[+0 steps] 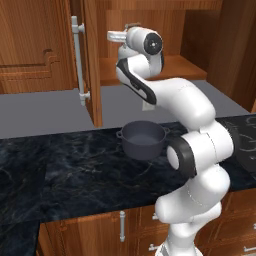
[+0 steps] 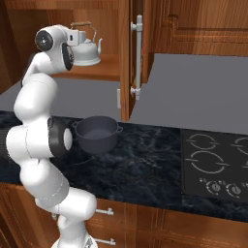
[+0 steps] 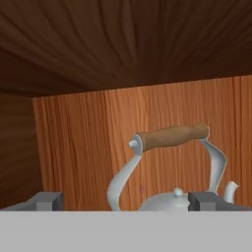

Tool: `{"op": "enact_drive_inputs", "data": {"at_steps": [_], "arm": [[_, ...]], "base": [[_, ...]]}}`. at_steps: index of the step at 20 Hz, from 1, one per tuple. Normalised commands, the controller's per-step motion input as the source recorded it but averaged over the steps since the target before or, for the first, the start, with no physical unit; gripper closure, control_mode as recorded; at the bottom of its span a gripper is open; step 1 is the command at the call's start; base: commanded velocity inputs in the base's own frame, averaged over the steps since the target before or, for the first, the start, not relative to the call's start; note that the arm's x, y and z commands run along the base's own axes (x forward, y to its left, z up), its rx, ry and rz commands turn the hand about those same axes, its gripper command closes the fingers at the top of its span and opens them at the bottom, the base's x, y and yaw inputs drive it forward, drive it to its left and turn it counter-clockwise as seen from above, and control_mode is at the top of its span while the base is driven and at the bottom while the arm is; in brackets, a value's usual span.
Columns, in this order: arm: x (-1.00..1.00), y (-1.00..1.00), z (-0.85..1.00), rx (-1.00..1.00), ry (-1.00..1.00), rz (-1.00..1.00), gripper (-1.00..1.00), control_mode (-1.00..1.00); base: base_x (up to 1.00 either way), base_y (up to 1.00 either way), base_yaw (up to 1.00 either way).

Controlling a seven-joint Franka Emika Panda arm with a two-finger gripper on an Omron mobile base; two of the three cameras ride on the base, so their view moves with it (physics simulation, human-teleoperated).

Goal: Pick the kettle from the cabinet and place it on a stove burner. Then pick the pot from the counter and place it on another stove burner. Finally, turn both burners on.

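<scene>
You see a black marble tabletop running along a grey back wall, under reddish wood cabinets. The cabinet door stands open, edge-on, its silver bar handle facing you. The kettle sits on the cabinet shelf, set back from its front edge. The hand is raised to shelf level just before the kettle, fingers spread wide, holding nothing. The pot rests near the tabletop's back edge, below the open cabinet. The stove burners lie toward the tabletop's right end.
</scene>
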Motion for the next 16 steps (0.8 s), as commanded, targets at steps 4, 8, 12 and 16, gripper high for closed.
{"op": "enact_drive_inputs", "data": {"at_steps": [4,8,12,16], "arm": [[0.18,0.02,0.00,0.00,0.00,0.00,-1.00,-1.00],[0.15,0.03,0.00,0.00,0.00,0.00,-1.00,-1.00],[0.14,0.01,0.00,0.00,0.00,0.00,-1.00,-1.00],[0.11,0.00,0.00,0.00,0.00,0.00,-1.00,-1.00]], "base": [[0.00,0.00,0.00],[0.00,0.00,0.00],[0.00,0.00,0.00],[0.00,0.00,0.00]]}}
